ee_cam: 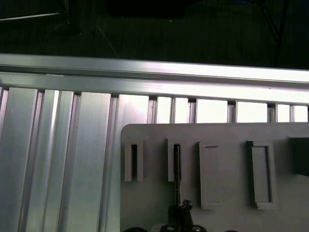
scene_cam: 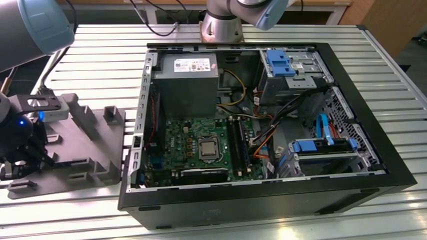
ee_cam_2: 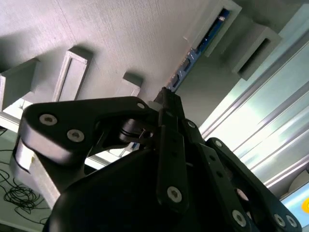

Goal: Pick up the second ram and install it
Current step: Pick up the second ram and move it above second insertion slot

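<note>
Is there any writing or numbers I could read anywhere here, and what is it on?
Nothing here can be read.
Power supply label: print too small to read.
Motherboard: markings too small to read.
Gray fixture: no writing seen.

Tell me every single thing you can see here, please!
Computer case: one, black, open, on the table, exterior view's right.
Circuit board: one, green, inside the case.
Fixture: one, gray, exterior view's left.
Ram: one, dark, standing in a fixture slot.
Table: one, silver, slatted, under everything.
Arm: one, gray-blue, exterior view's left.
Claw: one, black, right at the ram.
</note>
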Motion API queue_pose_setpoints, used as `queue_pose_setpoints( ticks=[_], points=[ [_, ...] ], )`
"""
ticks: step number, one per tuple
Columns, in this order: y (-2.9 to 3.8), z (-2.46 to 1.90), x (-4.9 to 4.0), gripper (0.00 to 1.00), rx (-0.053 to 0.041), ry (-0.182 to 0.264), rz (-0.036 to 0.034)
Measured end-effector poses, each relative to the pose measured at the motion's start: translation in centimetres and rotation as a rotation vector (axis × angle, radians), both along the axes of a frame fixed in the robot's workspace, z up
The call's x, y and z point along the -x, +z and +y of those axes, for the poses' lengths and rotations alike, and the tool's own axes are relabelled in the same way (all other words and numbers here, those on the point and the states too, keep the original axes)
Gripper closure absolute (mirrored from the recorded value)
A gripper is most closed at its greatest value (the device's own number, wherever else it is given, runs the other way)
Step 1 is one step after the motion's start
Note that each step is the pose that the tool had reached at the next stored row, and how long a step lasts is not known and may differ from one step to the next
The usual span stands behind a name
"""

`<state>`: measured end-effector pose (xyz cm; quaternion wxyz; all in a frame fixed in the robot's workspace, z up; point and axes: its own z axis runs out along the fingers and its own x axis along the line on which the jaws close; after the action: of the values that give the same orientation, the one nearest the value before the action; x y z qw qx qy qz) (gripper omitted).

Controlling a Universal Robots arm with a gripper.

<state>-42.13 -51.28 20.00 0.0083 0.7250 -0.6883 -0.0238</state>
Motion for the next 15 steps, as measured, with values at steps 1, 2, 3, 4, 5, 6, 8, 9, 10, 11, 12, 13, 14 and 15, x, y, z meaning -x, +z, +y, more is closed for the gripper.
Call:
queue_pose_setpoints(
  ticks=[1,2,3,4,5,6,8,9,10,11,12,13,14,15],
  points=[
    [0.00,0.00,0.00,0.88,0.0000,0.000,0.0000],
    [0.00,0.00,0.00,0.88,0.0000,0.000,0.0000],
    [0.01,0.00,0.00,0.88,0.0000,0.000,0.0000],
    [0.01,0.00,0.00,0.88,0.0000,0.000,0.0000],
    [0.01,0.00,0.00,0.88,0.0000,0.000,0.0000],
    [0.02,0.00,0.00,0.88,0.0001,-0.002,0.0001],
    [0.01,0.01,-0.01,0.88,0.0002,-0.025,0.0001],
    [0.01,0.00,-0.01,0.88,0.0002,-0.038,0.0002],
    [0.00,0.00,-0.01,0.88,0.0001,-0.053,0.0001],
    [-0.01,0.00,-0.01,0.88,0.0001,-0.067,0.0000],
    [-0.01,0.00,-0.01,0.88,0.0001,-0.075,0.0000],
    [-0.01,0.00,-0.01,0.88,0.0000,-0.077,0.0001],
    [-0.01,0.00,-0.01,0.88,0.0000,-0.077,0.0000],
    [-0.01,0.00,-0.01,0.88,0.0000,-0.077,0.0001]
  ],
)
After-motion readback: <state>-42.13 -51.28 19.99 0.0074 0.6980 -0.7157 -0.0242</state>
